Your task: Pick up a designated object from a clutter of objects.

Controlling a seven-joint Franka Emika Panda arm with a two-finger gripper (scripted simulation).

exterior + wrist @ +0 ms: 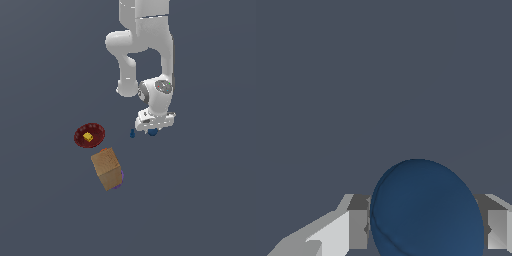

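The small dark blue ball (pixel 152 132) sits right under my hand, between the fingertips of my gripper (pixel 152 130). In the wrist view the ball (pixel 426 210) fills the gap of the gripper (pixel 427 231), and both grey fingers (pixel 358 229) press against its sides. Whether the ball is on the floor or raised, I cannot tell. The tiny blue peg (pixel 133 133) stands just beside the ball, toward the exterior view's left, apart from the gripper.
A dark red round plate (pixel 80 138) holding a small yellow cube (pixel 88 136) lies further toward the exterior view's left. A tan wooden block (pixel 106 169) lies below it in the picture, with a small purple item (pixel 120 176) peeking out from behind.
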